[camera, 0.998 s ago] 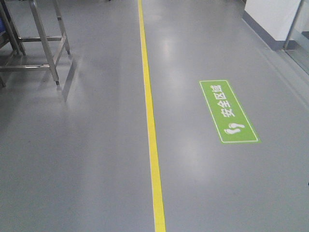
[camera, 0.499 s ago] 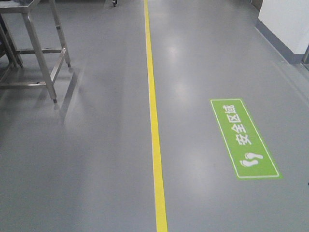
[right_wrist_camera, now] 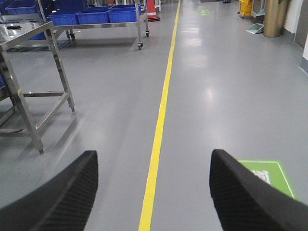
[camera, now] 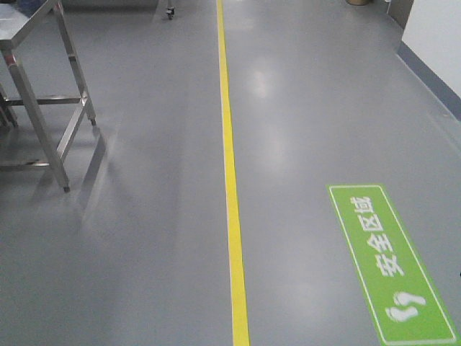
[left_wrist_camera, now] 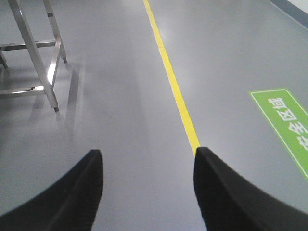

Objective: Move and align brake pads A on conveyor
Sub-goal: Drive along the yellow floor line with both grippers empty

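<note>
Floor (camera: 144,252) with a yellow line (camera: 230,180) fills every view, left gripper (left_wrist_camera: 147,161) and right gripper (right_wrist_camera: 154,161) spread and empty, brake pads and conveyor nowhere in sight, so neither arm counts as nearer.

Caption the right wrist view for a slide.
Open right gripper above a grey floor; yellow line runs ahead, steel table at image left, blue bins beyond.

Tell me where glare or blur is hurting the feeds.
Front view: pale glare patches on the floor right of the yellow line; sign legible. Left wrist: left gripper dark and soft-edged up close; bright glint on the table leg. Right wrist: glare down the floor, right gripper soft, blue bins sharp.
</note>
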